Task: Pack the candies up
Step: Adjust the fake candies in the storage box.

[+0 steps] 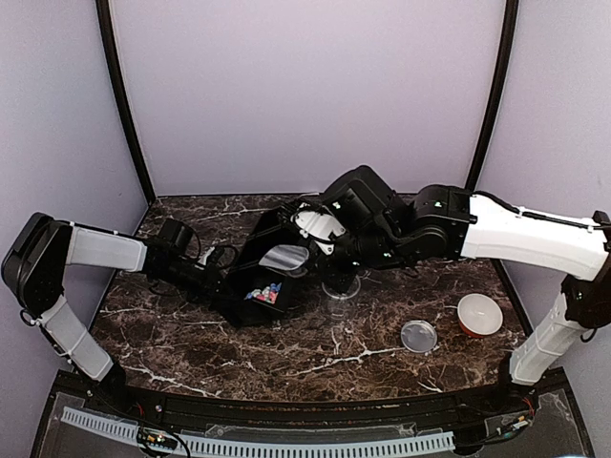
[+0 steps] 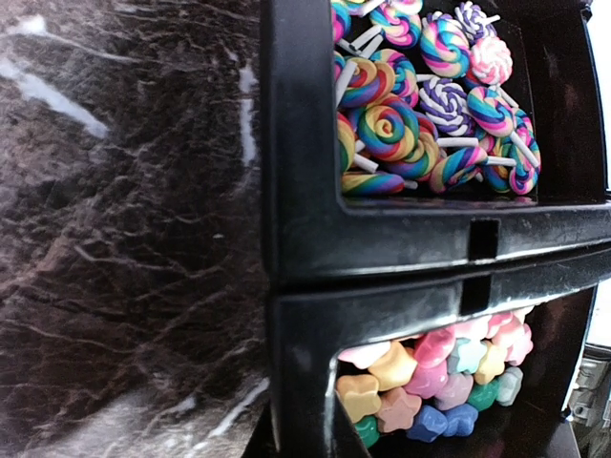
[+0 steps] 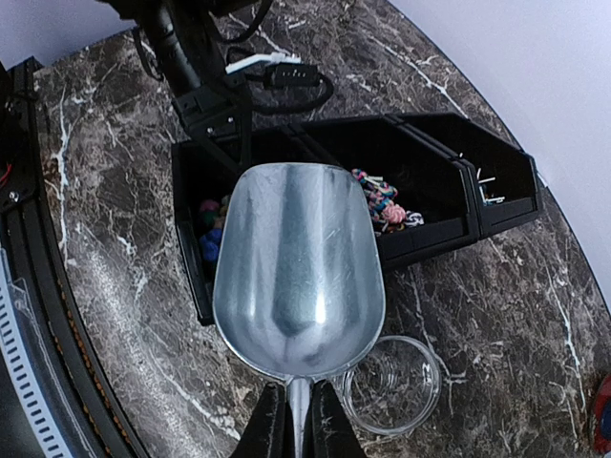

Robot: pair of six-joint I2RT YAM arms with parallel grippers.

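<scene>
The candies lie in a black three-compartment tray. Pastel stars fill one compartment and swirled lollipops the one beside it. The left gripper is shut on the tray's near wall, and the tray looks tipped up. The right gripper is shut on the handle of an empty metal scoop. The scoop hangs above the star compartment's edge, with the pastel stars and lollipops showing past its bowl. A small clear round jar stands empty just right of the scoop's handle.
The jar stands right of the tray, under the right arm. Its clear lid lies on the marble nearer the front. An orange-and-white round container sits to the lid's right. A cable trails behind the tray by the left arm.
</scene>
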